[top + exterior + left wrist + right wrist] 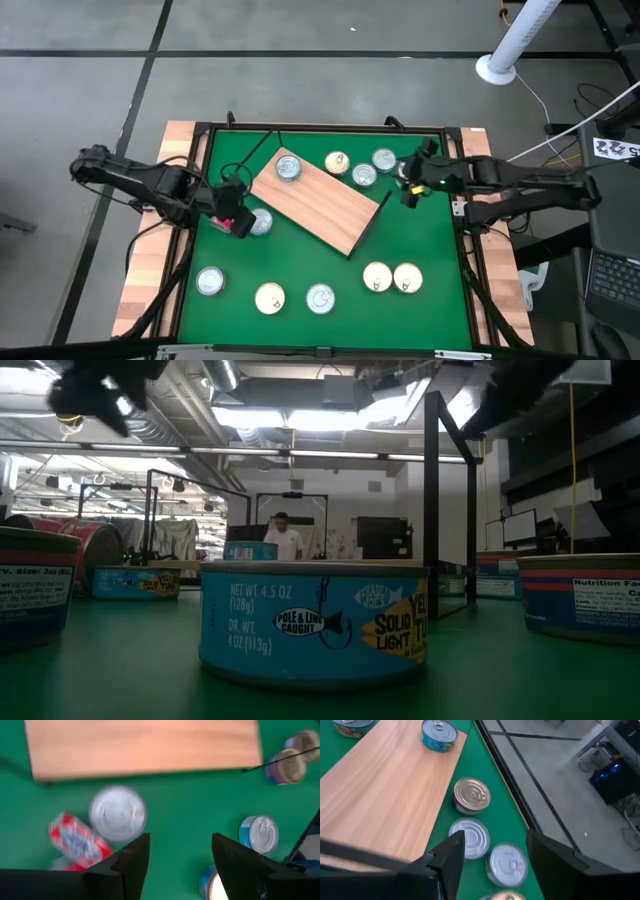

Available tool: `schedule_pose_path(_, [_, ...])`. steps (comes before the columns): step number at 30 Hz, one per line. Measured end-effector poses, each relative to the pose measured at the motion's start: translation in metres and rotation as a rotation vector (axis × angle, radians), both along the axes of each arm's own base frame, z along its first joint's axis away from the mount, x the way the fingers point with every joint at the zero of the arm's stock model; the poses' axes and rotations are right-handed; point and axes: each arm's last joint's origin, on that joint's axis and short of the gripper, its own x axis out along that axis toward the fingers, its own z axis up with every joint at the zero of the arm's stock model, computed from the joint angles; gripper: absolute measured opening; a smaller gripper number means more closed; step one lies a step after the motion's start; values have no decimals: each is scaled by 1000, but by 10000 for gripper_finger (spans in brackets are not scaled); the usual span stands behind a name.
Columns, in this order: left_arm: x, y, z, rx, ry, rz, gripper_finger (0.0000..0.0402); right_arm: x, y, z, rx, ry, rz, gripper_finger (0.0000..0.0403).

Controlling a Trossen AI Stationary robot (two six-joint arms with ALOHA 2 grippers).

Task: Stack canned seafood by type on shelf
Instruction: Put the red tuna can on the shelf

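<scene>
The wood-grain shelf (pixel 325 208) lies slantwise on the green mat. One blue-labelled tin (pixel 288 167) stands on its far left corner. Three tins (pixel 364 175) stand on the mat off its far right side. A silver-lidded tin (pixel 260 221) stands at its left edge, and a red-labelled tin (pixel 77 840) shows blurred beside that one. Several more tins (pixel 320 297) stand along the near side. My left gripper (pixel 236 217) hovers open above the silver-lidded tin (pixel 117 814). My right gripper (pixel 409 188) hovers open, right of the three tins (pixel 470 837). Neither holds anything.
A black frame (pixel 455 200) and pale wooden rails (pixel 150 260) border the mat. The shelf's dark metal end frame stands at the far left of the mat. In the low view a blue tin (pixel 313 622) stands close to the near edge.
</scene>
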Motion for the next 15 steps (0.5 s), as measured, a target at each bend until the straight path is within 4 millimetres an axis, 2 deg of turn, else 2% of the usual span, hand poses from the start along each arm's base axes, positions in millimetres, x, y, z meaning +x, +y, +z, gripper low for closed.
schedule_pose_path(6, [-6,0,-11,-111,185,153,207,-29,1,-16,37,-78,-21,211])
schedule_pose_path(15, [1,-2,-25,-110,311,285,208,-43,1,-39,37,-153,-19,211])
